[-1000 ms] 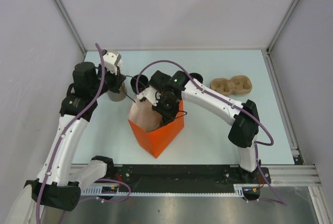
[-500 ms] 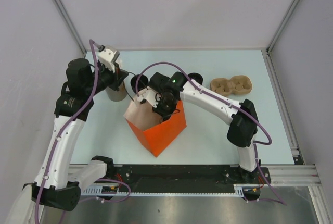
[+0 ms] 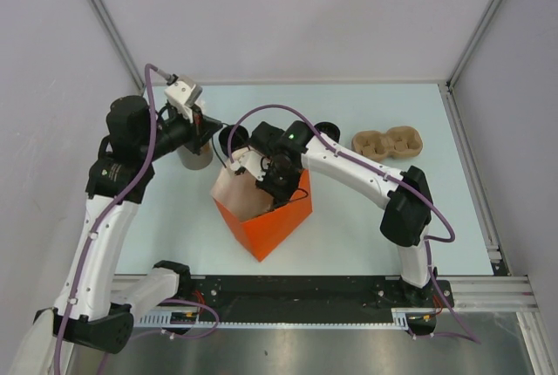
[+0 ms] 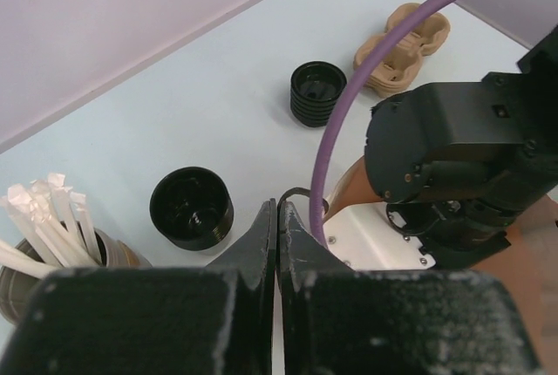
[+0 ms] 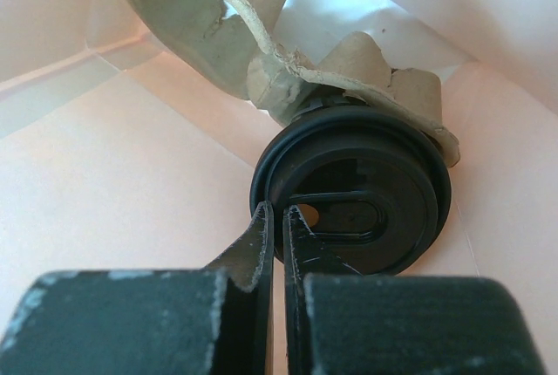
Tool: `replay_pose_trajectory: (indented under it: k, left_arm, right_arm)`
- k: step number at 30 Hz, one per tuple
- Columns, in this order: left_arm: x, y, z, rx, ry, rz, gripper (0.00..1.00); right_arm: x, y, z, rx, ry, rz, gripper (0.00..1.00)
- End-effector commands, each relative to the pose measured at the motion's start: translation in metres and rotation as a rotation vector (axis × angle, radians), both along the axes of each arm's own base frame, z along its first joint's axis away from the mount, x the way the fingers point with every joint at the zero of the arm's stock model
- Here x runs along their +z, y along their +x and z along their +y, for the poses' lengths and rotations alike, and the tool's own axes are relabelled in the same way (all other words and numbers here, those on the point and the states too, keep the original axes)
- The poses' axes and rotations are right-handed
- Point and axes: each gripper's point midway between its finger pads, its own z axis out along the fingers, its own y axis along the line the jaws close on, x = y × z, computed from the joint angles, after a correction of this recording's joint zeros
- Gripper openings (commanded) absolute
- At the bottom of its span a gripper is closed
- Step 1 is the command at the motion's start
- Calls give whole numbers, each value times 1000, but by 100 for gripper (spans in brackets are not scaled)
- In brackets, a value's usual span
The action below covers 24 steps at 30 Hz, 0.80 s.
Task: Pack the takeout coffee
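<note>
**A:** Count's coming in: two arms, the left arm [image 3: 105,218] and the right arm [image 3: 366,174], and one orange bag [image 3: 275,222].
**B:** Cups?
**A:** Three: one lidded cup [image 5: 397,183], one open black cup [image 4: 191,207], one grey cup of straws [image 3: 196,161].
**B:** Add one stack of black lids [image 4: 318,93]. Two cardboard carriers: one carrier on the table [image 3: 387,142], one carrier inside the bag [image 5: 261,70].

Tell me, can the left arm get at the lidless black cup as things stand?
Probably yes: the lidless black cup stands uncovered just beyond the left fingers, nothing between them, though the shut fingers must open first.
</note>
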Motion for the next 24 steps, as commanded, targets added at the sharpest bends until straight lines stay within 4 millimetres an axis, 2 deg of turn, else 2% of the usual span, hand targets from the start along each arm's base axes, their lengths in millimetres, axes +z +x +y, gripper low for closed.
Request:
replay_pose_trajectory:
  k: [1,11,24]
  left_arm:
    - [45,-10,-9,-42,-41,-118,0]
    - [56,-29,-28,-107,-41,-118,0]
    - [43,-21,-34,-90,-29,-84,0]
  right_arm:
    - [-10,-5,-13,-4,-70,34,0]
    - [-22,-1,-19,-13,-113,17,0]
    - [-62,3,-28,-19,-163,18,0]
